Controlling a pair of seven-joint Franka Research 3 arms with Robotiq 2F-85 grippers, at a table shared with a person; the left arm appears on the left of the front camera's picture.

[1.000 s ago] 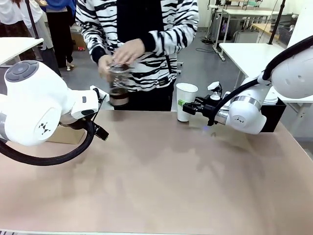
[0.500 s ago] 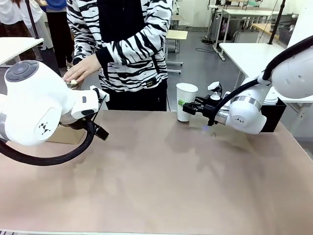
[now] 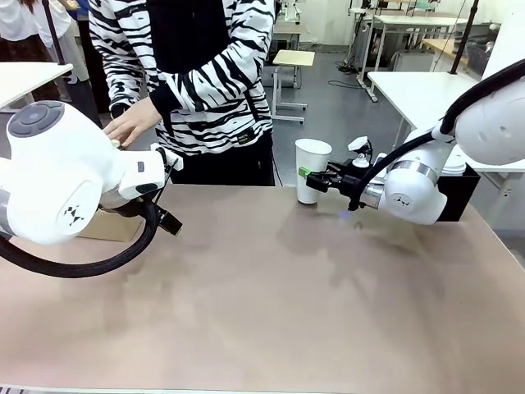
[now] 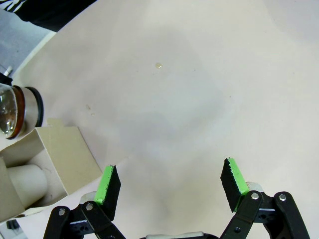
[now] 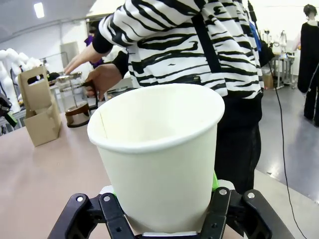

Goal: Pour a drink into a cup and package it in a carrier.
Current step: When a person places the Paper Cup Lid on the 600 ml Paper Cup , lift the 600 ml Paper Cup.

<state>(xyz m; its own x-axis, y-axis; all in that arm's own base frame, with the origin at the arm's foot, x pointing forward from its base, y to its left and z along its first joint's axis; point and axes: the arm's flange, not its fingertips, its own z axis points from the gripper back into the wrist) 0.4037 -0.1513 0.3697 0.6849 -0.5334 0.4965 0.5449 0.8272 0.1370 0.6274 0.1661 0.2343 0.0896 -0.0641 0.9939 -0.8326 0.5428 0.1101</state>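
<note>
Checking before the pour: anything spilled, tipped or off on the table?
Nothing major. The cup stands upright in the right tool, and the carrier is upright too. There is only a small pale speck on the table, possibly a drip.

The left arm bulks over the table's left side, elbow joint raised and wrist turned in toward the middle. The left end effector points down at the table with its jaws spread wide, nothing between the green pads. The right arm reaches in low from the table's right side (forearm near level). The right end effector is clamped on the cup, which is upright near the table's far edge.
</note>
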